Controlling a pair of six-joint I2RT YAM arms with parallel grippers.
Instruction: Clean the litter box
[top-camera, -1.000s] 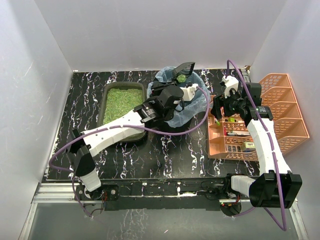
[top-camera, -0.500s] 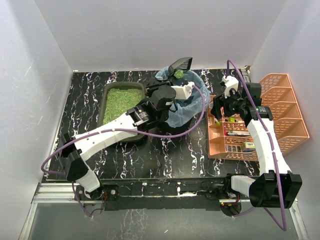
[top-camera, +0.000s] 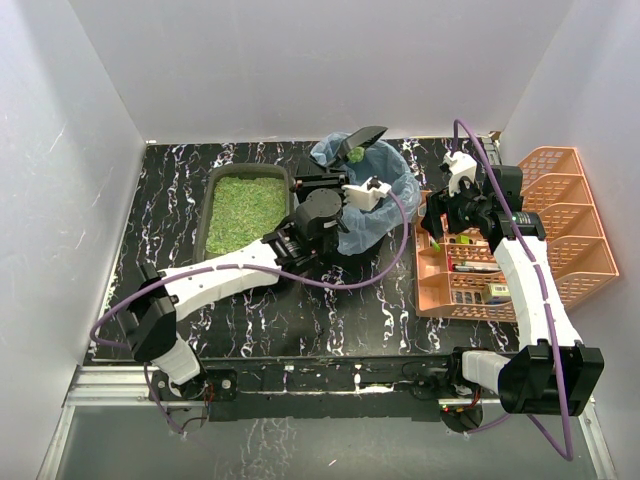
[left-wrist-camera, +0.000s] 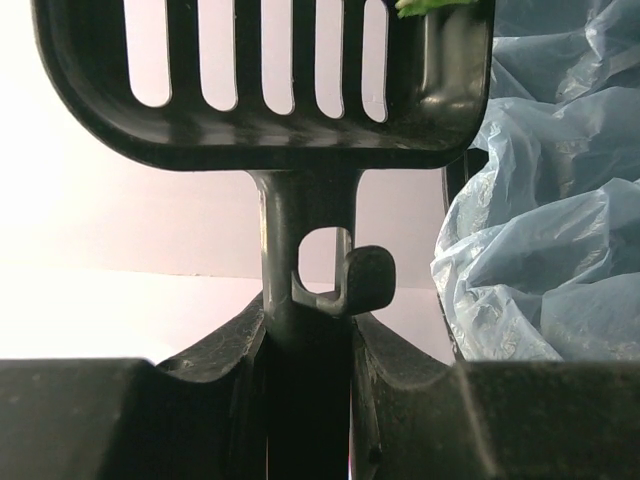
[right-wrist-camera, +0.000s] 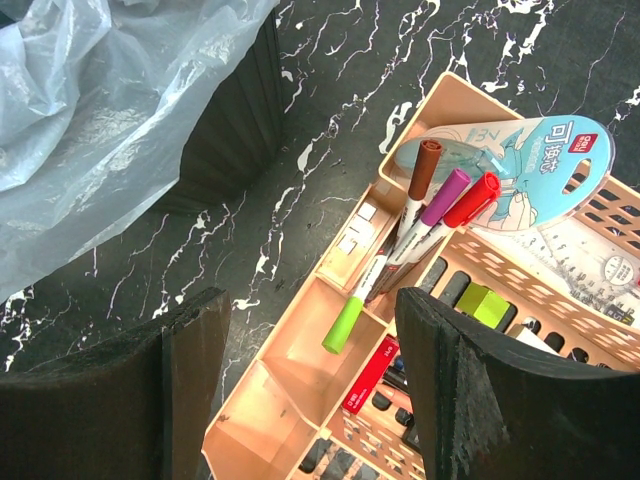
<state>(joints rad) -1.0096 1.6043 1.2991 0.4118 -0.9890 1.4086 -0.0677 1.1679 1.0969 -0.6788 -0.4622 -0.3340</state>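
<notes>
The litter box (top-camera: 250, 169) sits on the surface (top-camera: 330, 300) left of the bin (top-camera: 390, 205); left fingers (left-wrist-camera: 400, 400) clamp the scoop (left-wrist-camera: 270, 90) by its handle over the bin; right fingers (right-wrist-camera: 190, 380) stand apart above the organiser (right-wrist-camera: 290, 375).

The left arm stretches from its near-left base diagonally across the bench (top-camera: 330, 300) towards the blue-bagged bin (top-camera: 390, 205) at the far middle. The left tool (top-camera: 350, 183) holds a dark slotted scoop (top-camera: 364, 137) raised and tilted over the bin's far rim, with a small green clump (top-camera: 354, 154) on it. Just left of the bin lies the litter box (top-camera: 243, 210), filled with green litter, and the left forearm crosses its near right corner. The right arm reaches up the right side. The right tool (top-camera: 443, 214) hovers above the left edge of the orange organiser (top-camera: 565, 215), which holds pens and small items.
</notes>
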